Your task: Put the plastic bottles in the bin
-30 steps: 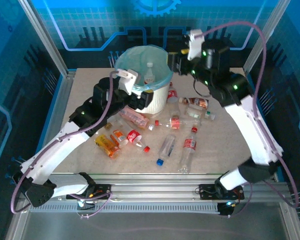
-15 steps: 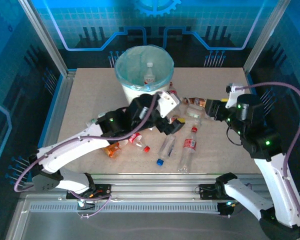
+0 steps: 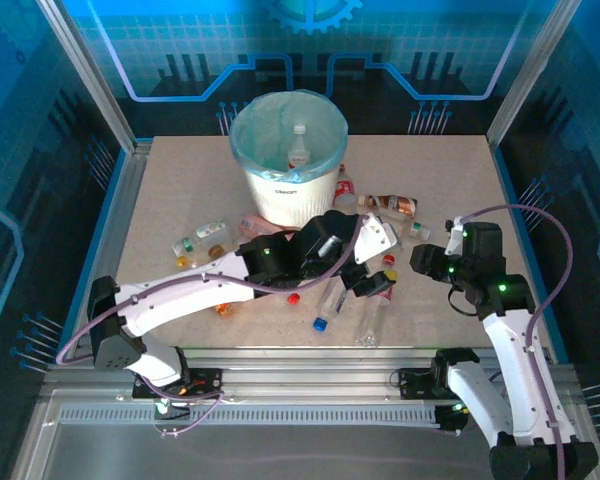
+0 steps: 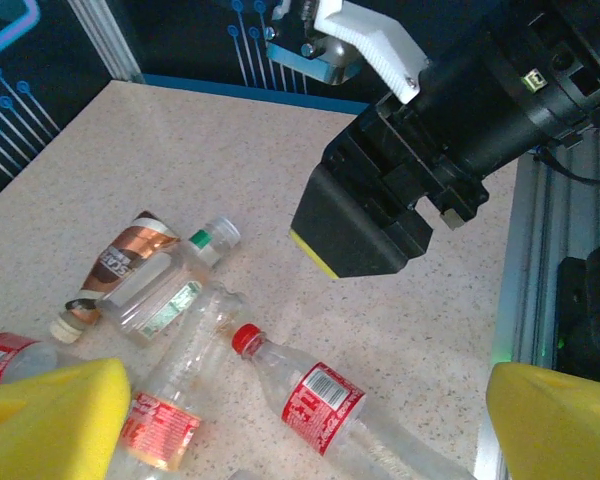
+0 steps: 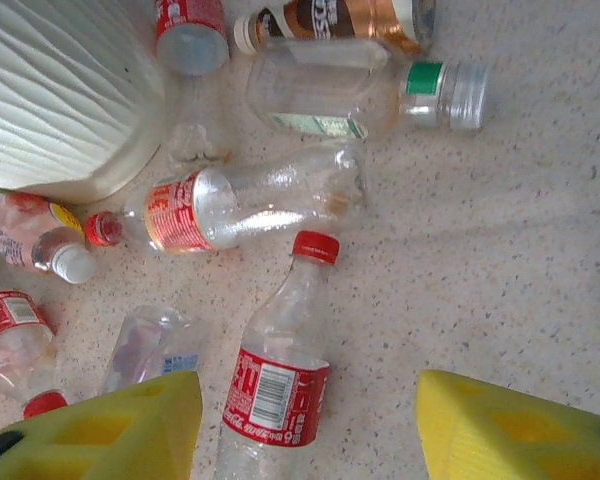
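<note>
Several plastic bottles lie on the table in front of the white bin [image 3: 280, 195], and one stands inside it [image 3: 298, 150]. My left gripper [image 3: 373, 283] hovers open over a clear, red-labelled, red-capped bottle [image 4: 315, 395], which lies between its yellow pads [image 4: 55, 420]. My right gripper [image 3: 423, 262] is close by on the right, also open; the same red-capped bottle [image 5: 280, 375] lies between its pads [image 5: 115, 430], untouched. In the left wrist view the right gripper's [image 4: 365, 225] black finger hangs well above the table.
A brown-labelled bottle [image 5: 330, 20], a green-capped clear one [image 5: 360, 95] and a lying red-labelled one [image 5: 240, 205] sit by the bin's ribbed wall [image 5: 60, 90]. A blue-capped bottle [image 3: 330, 300] lies nearer. More bottles [image 3: 200, 240] lie at the left. A metal rail [image 4: 540, 250] edges the table.
The left arm swung from beside the bin to the right, over the middle bottles. The right arm came down from above the bin to the table's right side.
</note>
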Action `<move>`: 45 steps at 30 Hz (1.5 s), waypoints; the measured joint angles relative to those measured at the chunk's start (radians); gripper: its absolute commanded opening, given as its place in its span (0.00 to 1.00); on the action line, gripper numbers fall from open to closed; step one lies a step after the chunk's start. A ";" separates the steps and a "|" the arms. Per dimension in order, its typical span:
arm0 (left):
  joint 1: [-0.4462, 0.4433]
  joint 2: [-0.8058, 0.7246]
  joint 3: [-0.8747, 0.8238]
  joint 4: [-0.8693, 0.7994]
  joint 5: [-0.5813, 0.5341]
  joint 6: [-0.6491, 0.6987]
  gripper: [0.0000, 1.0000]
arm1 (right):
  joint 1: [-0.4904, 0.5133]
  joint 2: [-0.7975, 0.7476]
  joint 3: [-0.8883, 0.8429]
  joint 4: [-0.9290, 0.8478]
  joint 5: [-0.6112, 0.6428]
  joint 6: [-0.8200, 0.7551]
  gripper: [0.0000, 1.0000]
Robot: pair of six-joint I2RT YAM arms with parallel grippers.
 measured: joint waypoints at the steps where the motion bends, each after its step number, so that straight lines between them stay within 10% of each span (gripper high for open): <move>1: 0.000 0.007 -0.005 0.012 0.010 0.005 0.94 | -0.005 -0.005 -0.009 0.001 -0.010 0.000 0.59; 21: 0.000 0.121 -0.119 0.158 0.081 0.016 0.93 | -0.020 0.065 -0.092 0.048 -0.105 0.009 0.54; 45: 0.000 0.130 -0.154 0.181 0.076 -0.008 0.94 | 0.073 0.707 -0.138 0.566 -0.048 0.124 0.51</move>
